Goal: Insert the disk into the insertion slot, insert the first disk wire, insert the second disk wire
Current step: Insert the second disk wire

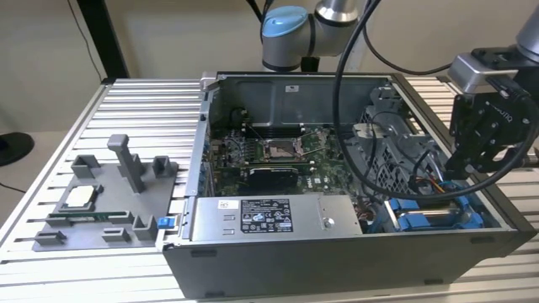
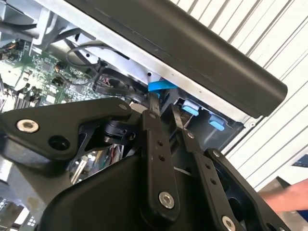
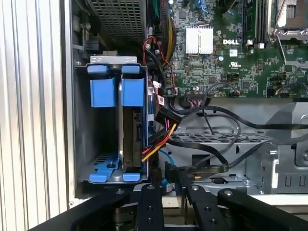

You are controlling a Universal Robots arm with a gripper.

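In the first wrist view the disk (image 3: 134, 126) stands edge-on in the insertion slot (image 3: 91, 144), a grey bay with bright blue clips (image 3: 132, 91). A bundle of yellow, orange and red wires (image 3: 156, 142) runs to the disk's edge. My gripper (image 3: 167, 180) sits just beside the bay, its black fingers (image 3: 148, 202) apart above a small black connector with a thin blue wire (image 3: 164, 156). The second wrist view has the gripper (image 2: 163, 103) near the case's rim and a blue clip (image 2: 161, 85). In the exterior view the gripper (image 1: 461, 172) hangs over the blue bay (image 1: 425, 219).
The open computer case (image 1: 337, 265) holds a motherboard (image 1: 278, 151), a grey box with a label (image 1: 269, 218) and a perforated cage (image 3: 118, 17). Thick black cables (image 1: 370, 170) loop over the case. A grey fixture (image 1: 101, 196) lies on the exterior view's left. A hand (image 2: 284, 197) is nearby.
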